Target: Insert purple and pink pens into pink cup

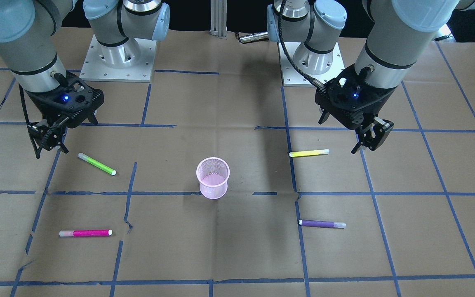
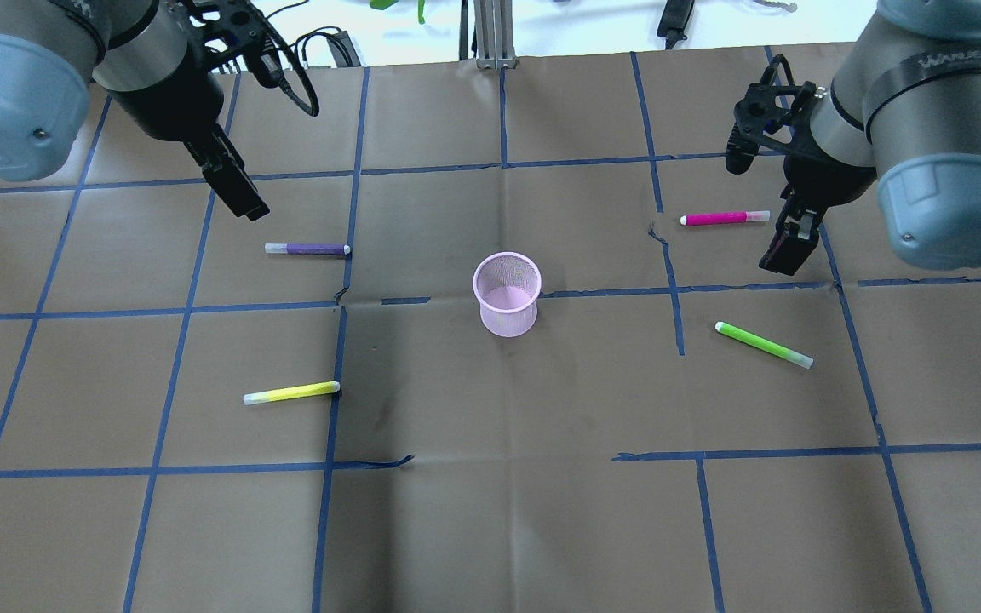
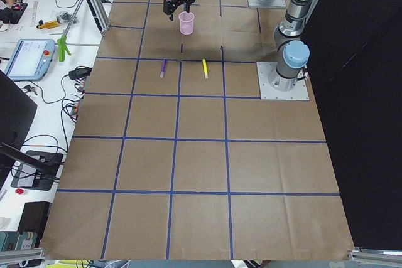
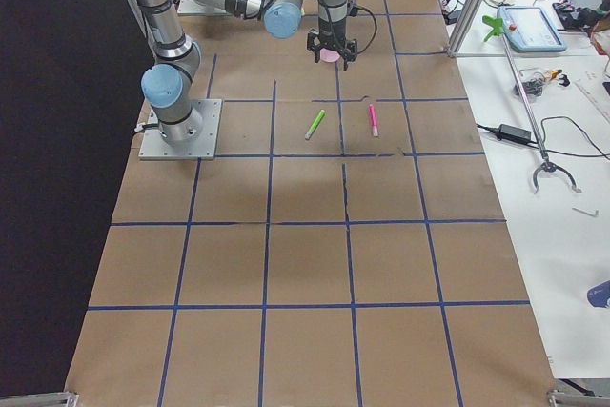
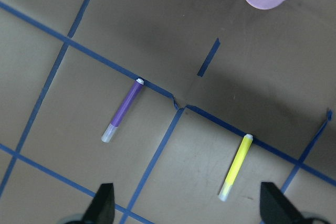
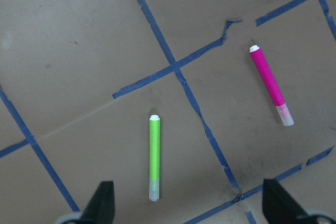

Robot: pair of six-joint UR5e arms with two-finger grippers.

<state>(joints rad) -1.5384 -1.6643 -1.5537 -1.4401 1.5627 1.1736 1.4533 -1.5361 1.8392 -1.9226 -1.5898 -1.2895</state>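
Observation:
The pink mesh cup (image 2: 506, 294) stands upright and empty at the table's middle. The purple pen (image 2: 307, 249) lies flat to the cup's left. My left gripper (image 2: 235, 191) hovers open and empty above the table, behind and left of it. In the left wrist view the purple pen (image 5: 122, 111) lies ahead of the open fingertips (image 5: 105, 203). The pink pen (image 2: 725, 219) lies flat to the cup's right. My right gripper (image 2: 788, 247) hovers open and empty just right of it. It also shows in the right wrist view (image 6: 269, 84).
A yellow pen (image 2: 291, 392) lies on the left and a green pen (image 2: 763, 344) on the right. Brown paper with blue tape lines (image 2: 499, 166) covers the table. The arm bases (image 1: 118, 57) stand at the robot's side.

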